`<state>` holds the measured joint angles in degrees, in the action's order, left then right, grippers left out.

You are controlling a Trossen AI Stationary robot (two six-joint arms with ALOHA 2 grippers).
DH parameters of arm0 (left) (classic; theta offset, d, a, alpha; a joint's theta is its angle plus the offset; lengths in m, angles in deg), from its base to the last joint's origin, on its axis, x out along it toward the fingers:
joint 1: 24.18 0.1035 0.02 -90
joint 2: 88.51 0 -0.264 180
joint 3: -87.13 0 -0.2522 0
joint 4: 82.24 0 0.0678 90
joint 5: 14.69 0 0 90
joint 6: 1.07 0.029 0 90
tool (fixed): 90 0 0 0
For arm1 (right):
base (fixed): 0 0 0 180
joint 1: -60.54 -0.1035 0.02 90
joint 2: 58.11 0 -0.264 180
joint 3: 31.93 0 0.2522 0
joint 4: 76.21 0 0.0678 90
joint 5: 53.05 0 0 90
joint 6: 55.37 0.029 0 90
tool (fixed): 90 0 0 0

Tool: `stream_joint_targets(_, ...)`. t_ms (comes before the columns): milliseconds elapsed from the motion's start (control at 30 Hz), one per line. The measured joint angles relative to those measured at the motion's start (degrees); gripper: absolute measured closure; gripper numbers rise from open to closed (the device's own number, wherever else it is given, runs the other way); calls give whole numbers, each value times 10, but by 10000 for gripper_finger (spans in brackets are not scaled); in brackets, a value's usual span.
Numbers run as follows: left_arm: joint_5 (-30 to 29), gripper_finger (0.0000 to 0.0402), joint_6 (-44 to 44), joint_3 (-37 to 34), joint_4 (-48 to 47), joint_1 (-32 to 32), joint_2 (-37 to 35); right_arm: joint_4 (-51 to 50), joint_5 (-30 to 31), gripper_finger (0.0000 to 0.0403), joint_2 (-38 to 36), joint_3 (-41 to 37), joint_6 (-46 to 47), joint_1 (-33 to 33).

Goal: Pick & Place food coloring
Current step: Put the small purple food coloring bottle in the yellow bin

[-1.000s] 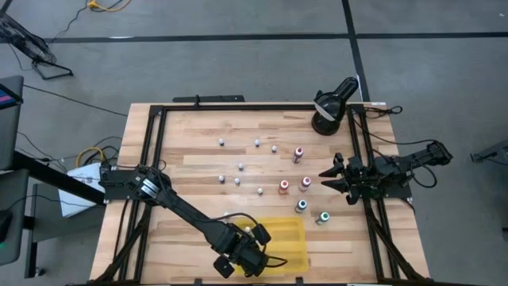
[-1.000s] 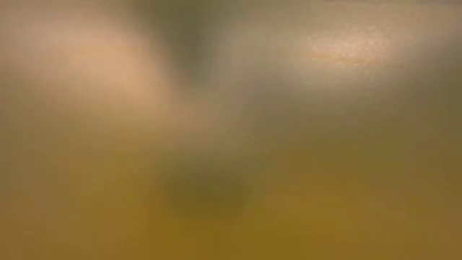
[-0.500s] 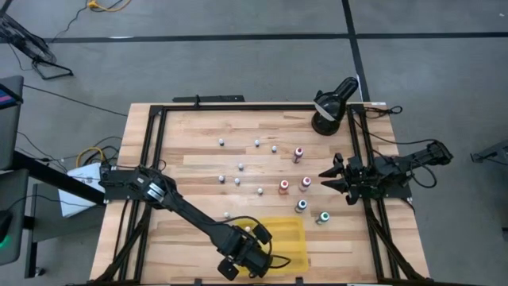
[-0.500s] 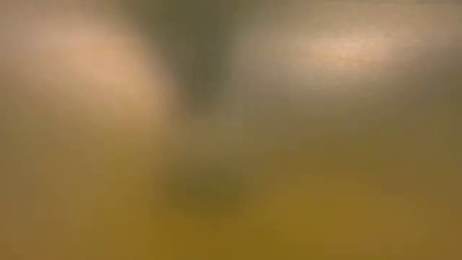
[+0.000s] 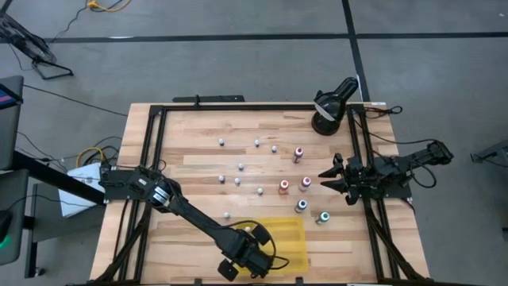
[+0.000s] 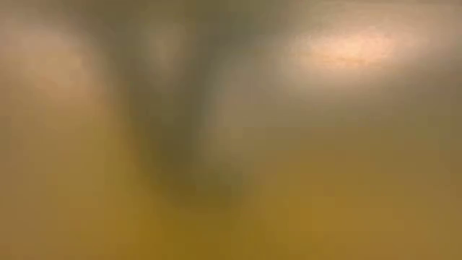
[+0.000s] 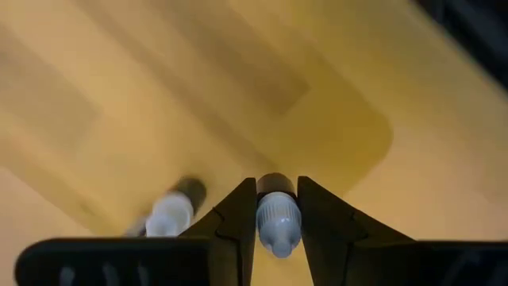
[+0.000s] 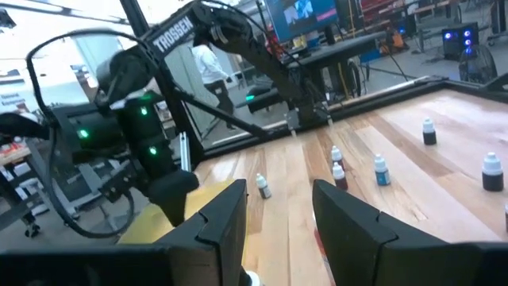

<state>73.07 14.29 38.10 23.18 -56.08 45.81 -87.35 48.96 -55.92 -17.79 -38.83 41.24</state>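
My left gripper (image 5: 252, 253) hangs over the yellow tray (image 5: 290, 238) at the table's near edge, shut on a small food coloring bottle (image 7: 277, 208) that has a white cap and a dark body. A second white-capped bottle (image 7: 171, 213) lies in the tray beside it. Several more bottles stand on the wood, some with coloured bodies (image 5: 284, 187) and some small white-capped ones (image 5: 241, 167). My right gripper (image 5: 327, 178) waits open at the table's right edge, and its spread fingers (image 8: 226, 218) show in the right wrist view. My left gripper pinches the bottle by its dark body between the two fingers (image 7: 238, 214), coming from above and pointing down. The body's lower end sticks out past the fingertips toward the tray floor. I cannot tell whether its bottom touches the tray.
A black device on a stand (image 5: 329, 111) sits at the far right corner. A black frame (image 5: 155, 151) runs around the table top. The low view is filled by a yellow-brown blur with a dark shape. Open wood lies between the tray and the bottles.
My left arm has come down a little over the tray, still shut on the bottle. In the low view the dark blurred shape has grown larger. My right arm has kept still.
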Motion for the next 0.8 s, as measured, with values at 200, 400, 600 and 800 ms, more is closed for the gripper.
stream_joint_targets(200,1,329,2,0,-11,-1,7,0,0,266,0,0,0,0)
stream_joint_targets(400,0,329,0,0,2,-1,8,0,0,264,0,0,0,0)
stream_joint_targets(600,2,329,0,-7,10,-1,8,0,0,266,0,0,0,0)
stream_joint_targets(800,2,329,-2,-11,16,-1,8,0,0,264,0,0,0,0)
